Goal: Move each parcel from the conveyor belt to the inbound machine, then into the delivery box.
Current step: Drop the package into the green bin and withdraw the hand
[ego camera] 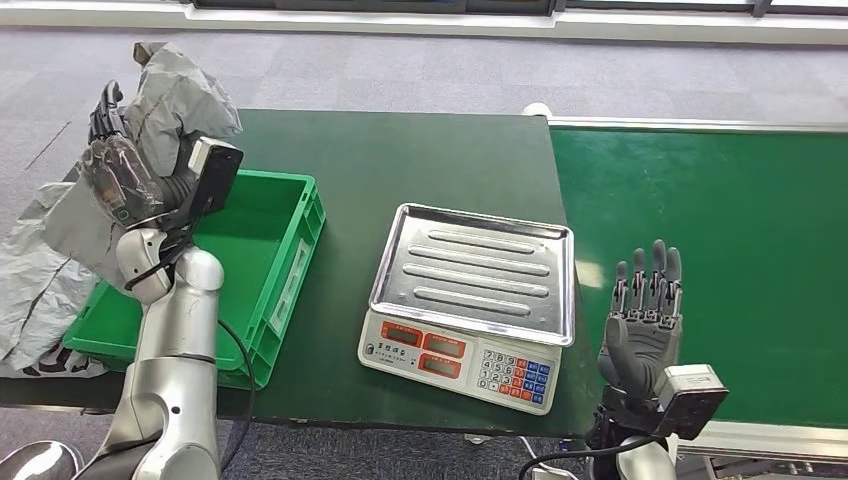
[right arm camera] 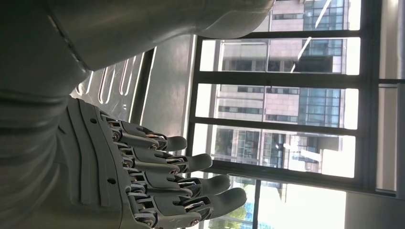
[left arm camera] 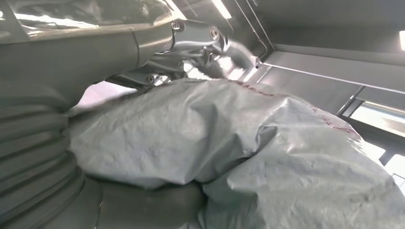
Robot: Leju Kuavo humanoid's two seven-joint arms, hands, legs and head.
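Observation:
My left hand (ego camera: 113, 168) is raised over the far left end of the green delivery box (ego camera: 262, 262) and grips a crumpled grey plastic parcel (ego camera: 178, 98). In the left wrist view the parcel (left arm camera: 248, 157) lies against the palm, with the fingers (left arm camera: 191, 45) curled over its edge. The inbound machine, a weighing scale (ego camera: 470, 290) with a bare steel tray, stands mid-table. My right hand (ego camera: 646, 312) is open, its fingers pointing up, right of the scale, over the green conveyor belt (ego camera: 710, 250). The right wrist view shows the right hand (right arm camera: 143, 186) with straight fingers holding nothing.
A second grey parcel (ego camera: 40, 275) lies at the table's left edge, beside and partly under the box. The scale's keypad (ego camera: 512, 375) faces me near the front edge. The dark green tabletop (ego camera: 400, 150) runs behind the box and scale.

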